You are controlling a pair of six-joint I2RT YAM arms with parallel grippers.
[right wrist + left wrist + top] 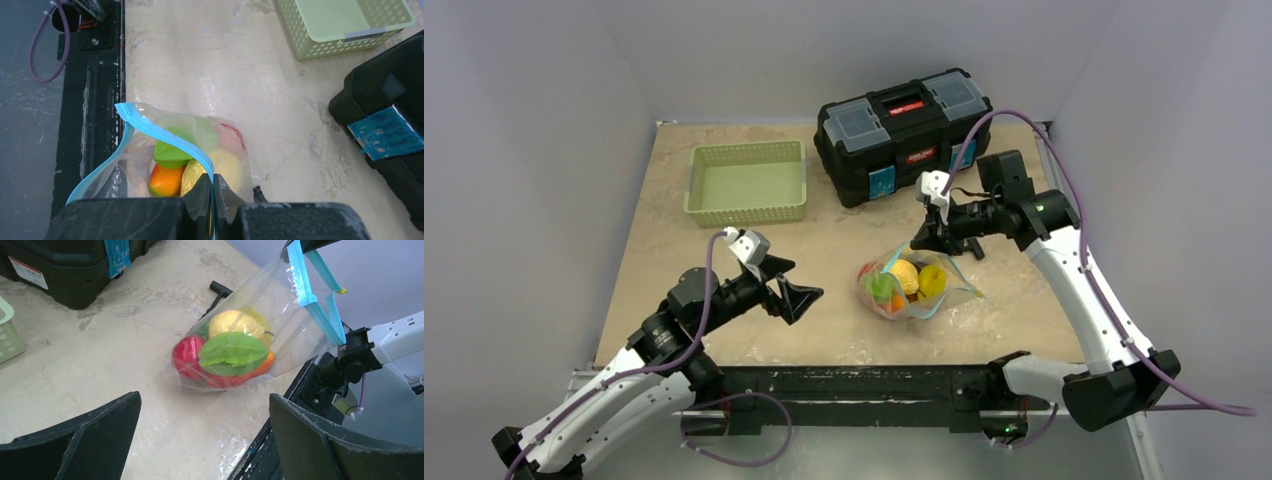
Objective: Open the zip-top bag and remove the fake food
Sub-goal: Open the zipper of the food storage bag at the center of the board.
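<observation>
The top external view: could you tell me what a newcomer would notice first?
The clear zip-top bag of bright fake food stands out centre-right, its top edge pinched by the right pincer. Left of it the left pincer gapes open; a green basket and black toolbox stand behind.

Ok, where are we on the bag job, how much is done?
Done: the zip-top bag looks unzipped; in the right wrist view its teal zip strip splits into two sides around an open mouth. In hand: the right gripper is shut on the bag's top edge, holding it up, while the left gripper stands open, apart from the bag. Left: all the fake food is inside; none removed yet.
</observation>
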